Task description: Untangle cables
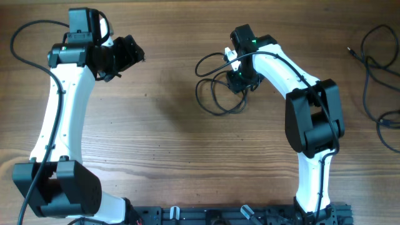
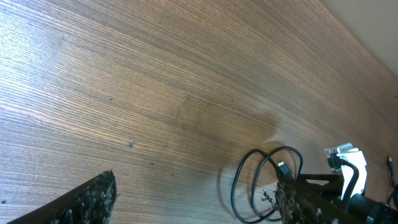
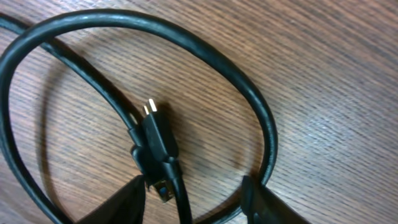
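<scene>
1. Cables [image 1: 215, 94] are seen in loose overlapping loops near the middle of the table [image 1: 169, 144], directly under the right gripper [image 1: 240, 80]. A separate cord [image 1: 374, 81] is left lying at the far right edge.
2. Right jaws are held part-spread and set low. In the wrist view a plug [image 3: 155, 130] and its cord are framed between the two fingertips [image 3: 127, 202]. No pinch can be confirmed, as a gap is visible on the outer side.
3. Left gripper [image 1: 128, 53] is held spread wide over bare wood, well apart from the bundle, and nothing is carried in it.
4. Risk one: two strands could be caught at once. The outer loop is seen running just beside the far fingertip, so if it is taken in with the plug's cord, the whole bundle is likely to be dragged rather than opened.
5. Risk two: the cord could be gripped too near the fingertips. A thin, round cord is easily squeezed out of such a hold, and the plug could be flicked aside.
6. Risk three: the knot could be tightened. With nothing pinned by the left side, any pull is likely to be passed straight into the crossing loops.
7. Risk four: the tabletop could be scraped by the fingertips, since they are set so low.
</scene>
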